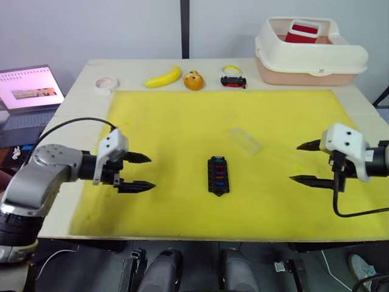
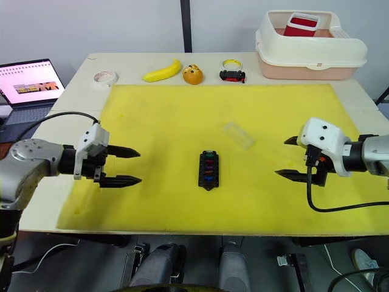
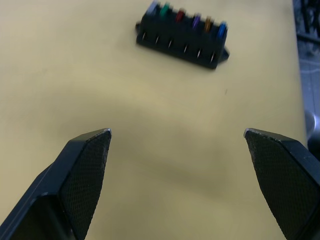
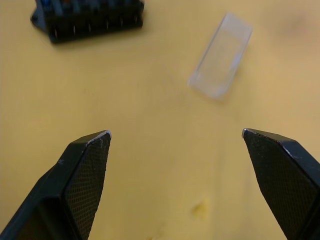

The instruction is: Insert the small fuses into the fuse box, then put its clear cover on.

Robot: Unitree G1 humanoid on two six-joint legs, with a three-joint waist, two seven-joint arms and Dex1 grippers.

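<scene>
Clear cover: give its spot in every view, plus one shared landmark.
Left eye: clear cover on the yellow mat, up and right of the fuse box.
Right eye: same.
Left wrist: not in it.
Right wrist: ahead of the open jaws.
Landmark: the fuse box.

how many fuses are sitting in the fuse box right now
6, all in one row along the fuse box mid-mat: grey, green, red, purple, orange, blue. No loose ones visible on the mat.
</scene>
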